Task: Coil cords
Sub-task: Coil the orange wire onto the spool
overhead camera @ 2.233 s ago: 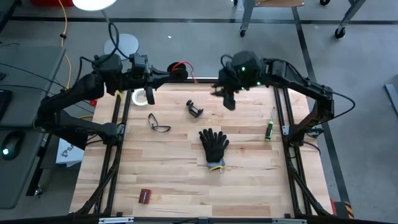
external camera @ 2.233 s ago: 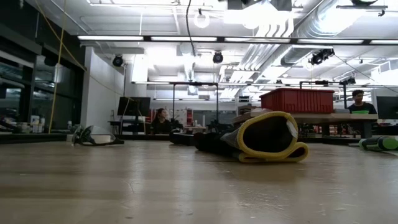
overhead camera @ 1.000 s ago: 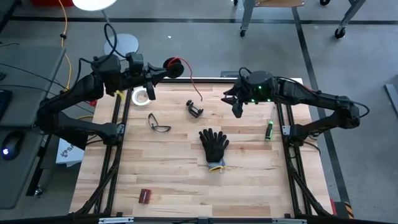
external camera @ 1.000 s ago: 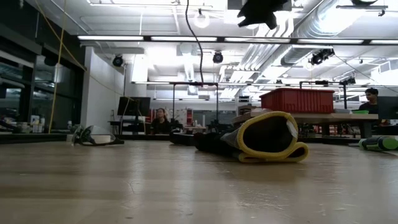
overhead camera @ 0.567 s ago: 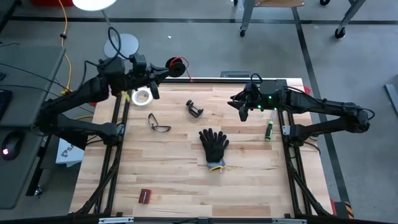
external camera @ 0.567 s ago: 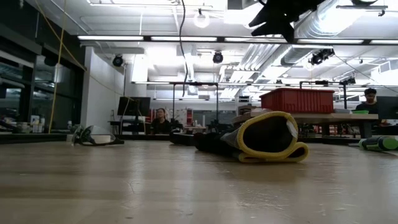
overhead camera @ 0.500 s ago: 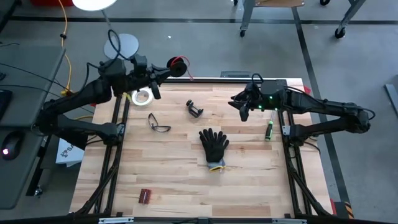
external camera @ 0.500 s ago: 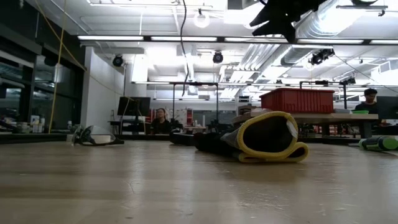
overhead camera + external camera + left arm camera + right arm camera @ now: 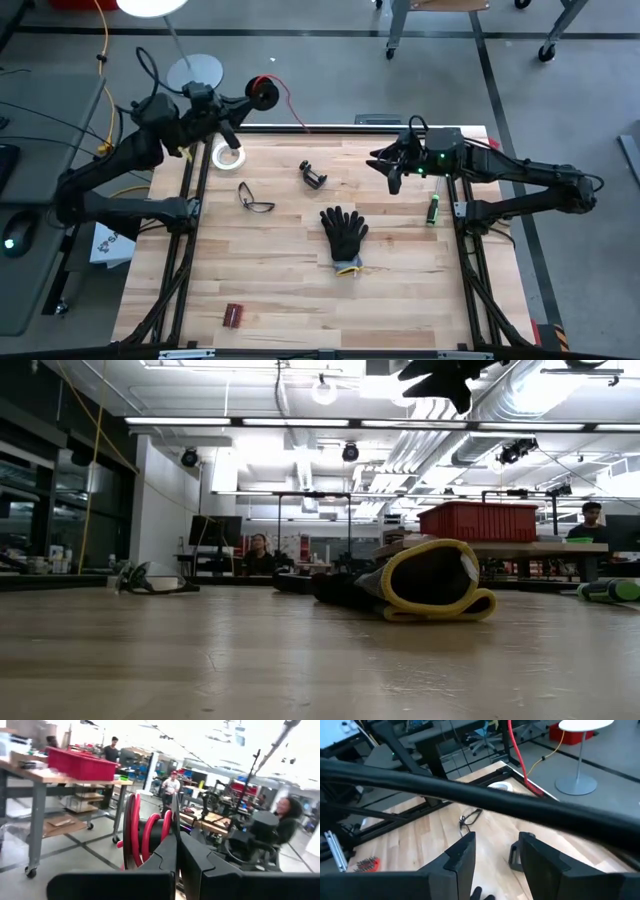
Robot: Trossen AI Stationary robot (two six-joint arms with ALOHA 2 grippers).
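One spool in left fingers | cord end hidden (off-table) | right fingers apart

The left arm reaches past the table's far left corner, its left gripper raised and clamped on the spool of red cord. The right arm stretches in from the right over the far side, its right gripper hanging with fingers apart.
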